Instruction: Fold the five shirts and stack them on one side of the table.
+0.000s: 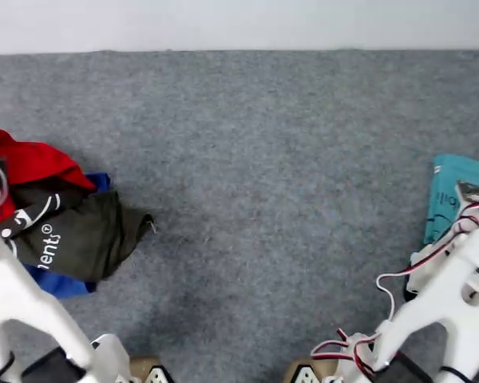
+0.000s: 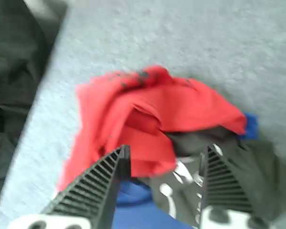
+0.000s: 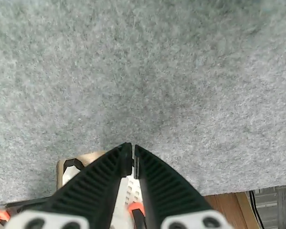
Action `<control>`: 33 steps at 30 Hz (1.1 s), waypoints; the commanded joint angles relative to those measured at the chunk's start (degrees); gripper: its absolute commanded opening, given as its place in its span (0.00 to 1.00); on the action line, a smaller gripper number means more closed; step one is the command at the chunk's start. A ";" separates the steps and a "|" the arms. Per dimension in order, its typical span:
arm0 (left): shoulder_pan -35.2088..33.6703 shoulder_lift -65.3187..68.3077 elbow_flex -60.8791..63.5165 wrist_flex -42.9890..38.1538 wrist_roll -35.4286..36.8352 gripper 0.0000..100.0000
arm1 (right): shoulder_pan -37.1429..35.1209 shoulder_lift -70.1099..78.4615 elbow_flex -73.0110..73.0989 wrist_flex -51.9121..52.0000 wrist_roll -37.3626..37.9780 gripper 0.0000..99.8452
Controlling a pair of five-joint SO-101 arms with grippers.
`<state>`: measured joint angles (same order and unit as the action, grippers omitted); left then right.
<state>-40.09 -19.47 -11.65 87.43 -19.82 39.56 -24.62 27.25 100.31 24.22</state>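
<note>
Grey felt table (image 1: 263, 159): red shirt (image 1: 32, 159), dark shirt (image 1: 80, 231), blue shirt (image 1: 60, 286) heaped at left edge; teal shirt (image 1: 451, 195) at right edge. Left gripper (image 2: 167, 150) above the heap, jaws apart; right gripper (image 3: 133, 147) above bare felt, jaws together.

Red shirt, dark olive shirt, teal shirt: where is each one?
red shirt (image 2: 171, 105), left wrist view, middle of the crumpled cloth.
dark olive shirt (image 1: 92, 235), high view, plain cloth beside its white print.
teal shirt (image 1: 451, 171), high view, flat part near its far edge.

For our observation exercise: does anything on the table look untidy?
Yes: the red cloth shirt, dark olive printed shirt and blue shirt lie crumpled in one heap on the left, unlike the flat teal shirt at right.
</note>
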 commanded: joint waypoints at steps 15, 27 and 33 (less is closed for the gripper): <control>-7.56 17.85 -3.56 -13.36 -13.45 0.24 | 0.22 -2.07 -0.26 2.33 -0.53 0.01; 1.05 12.04 -3.82 -16.62 -13.10 0.01 | 0.40 -2.07 -0.26 2.51 -0.53 0.01; 15.91 1.58 -3.56 -13.80 -7.56 0.01 | 0.40 -2.07 -0.26 2.51 -0.53 0.01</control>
<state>-32.00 -11.12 -13.05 72.57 -30.99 39.56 -24.70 27.25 100.40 24.22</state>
